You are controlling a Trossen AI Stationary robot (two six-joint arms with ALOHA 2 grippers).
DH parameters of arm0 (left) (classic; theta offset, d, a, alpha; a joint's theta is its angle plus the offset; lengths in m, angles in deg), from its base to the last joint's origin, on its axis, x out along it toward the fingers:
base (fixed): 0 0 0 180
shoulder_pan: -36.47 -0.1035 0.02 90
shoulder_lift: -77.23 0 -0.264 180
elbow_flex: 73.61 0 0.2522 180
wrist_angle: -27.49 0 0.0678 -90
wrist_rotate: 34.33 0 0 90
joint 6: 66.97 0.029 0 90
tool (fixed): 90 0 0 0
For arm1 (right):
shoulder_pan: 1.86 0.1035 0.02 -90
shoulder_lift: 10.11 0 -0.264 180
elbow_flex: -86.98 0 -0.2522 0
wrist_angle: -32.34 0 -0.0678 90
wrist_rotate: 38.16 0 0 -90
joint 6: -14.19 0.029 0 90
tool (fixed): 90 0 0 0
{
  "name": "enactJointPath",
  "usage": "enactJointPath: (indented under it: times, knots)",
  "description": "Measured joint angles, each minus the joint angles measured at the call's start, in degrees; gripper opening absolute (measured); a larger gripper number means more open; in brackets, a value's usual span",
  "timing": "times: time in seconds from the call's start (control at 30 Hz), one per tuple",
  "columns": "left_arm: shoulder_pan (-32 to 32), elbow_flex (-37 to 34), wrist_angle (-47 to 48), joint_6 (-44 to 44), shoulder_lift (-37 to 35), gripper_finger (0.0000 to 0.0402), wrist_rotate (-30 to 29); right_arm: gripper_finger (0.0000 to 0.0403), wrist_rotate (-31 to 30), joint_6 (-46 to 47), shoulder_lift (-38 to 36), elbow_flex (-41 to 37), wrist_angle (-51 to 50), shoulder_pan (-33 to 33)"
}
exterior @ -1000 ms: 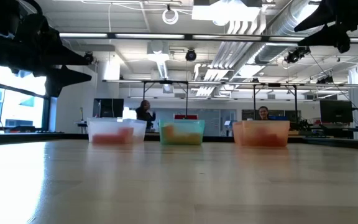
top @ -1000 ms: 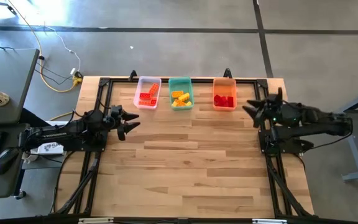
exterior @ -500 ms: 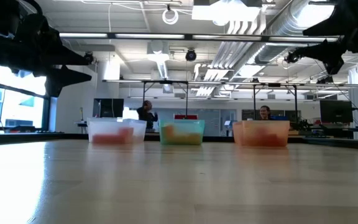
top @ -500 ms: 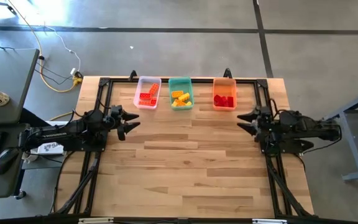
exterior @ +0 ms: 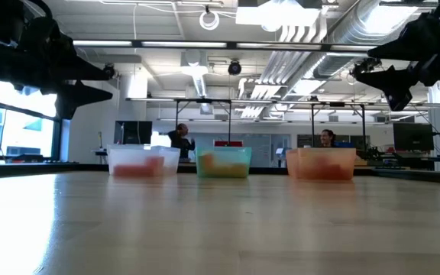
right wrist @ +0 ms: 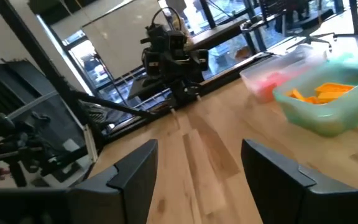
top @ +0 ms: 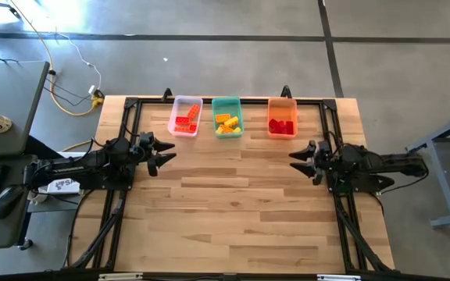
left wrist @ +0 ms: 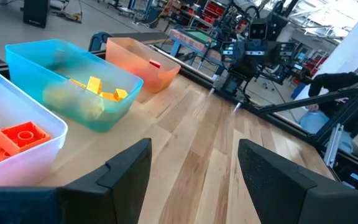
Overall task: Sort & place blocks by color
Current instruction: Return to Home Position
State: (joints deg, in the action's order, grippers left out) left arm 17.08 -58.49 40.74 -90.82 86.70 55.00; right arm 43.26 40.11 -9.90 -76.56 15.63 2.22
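The blocks lie in three bins along the table's far edge: orange-red blocks [top: 184,120] in the clear bin [top: 186,104], yellow-orange blocks [top: 226,122] in the teal bin [top: 226,102], red blocks [top: 281,125] in the orange bin [top: 282,102]. My left gripper [top: 166,158] is open and empty above the table's left side, near the clear bin. My right gripper [top: 297,159] is open and empty above the table's right side, nearer the front than the orange bin. In the left wrist view the orange-red blocks [left wrist: 14,138] and yellow-orange blocks [left wrist: 101,89] show in their bins.
A black frame rail [top: 131,105] runs around the table's edges. The bare wooden tabletop [top: 233,203] stretches between the arms and the near edge. People [exterior: 179,137] show in the room beyond the table. A desk with a mouse [top: 6,199] stands left of the table.
My right gripper has drawn away from the orange bin, going toward the table's near edge and a little toward its left, and has come lower. My left arm has kept still.
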Motion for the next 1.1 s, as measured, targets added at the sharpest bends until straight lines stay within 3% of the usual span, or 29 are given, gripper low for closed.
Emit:
enactJointPath:
  times: [0.17, 0.53, 1.1]
  knots:
    - [0.0, 0.0, 0.1, 0.0, 0.0, 0.0227, 0.0, 0.0218, 2.6, -0.3, 0.0, -2.1, 4.9, 0.0]
    - [0.0, 0.0, 0.3, 0.0, 0.0, 0.0227, 0.0, 0.0218, 2.8, -4.2, 0.2, -2.1, 4.9, 0.0]
    - [0.0, 0.0, 0.3, 0.0, 0.0, 0.0227, 0.0, 0.0218, 2.8, 2.5, 0.2, -2.1, 4.9, 0.0]
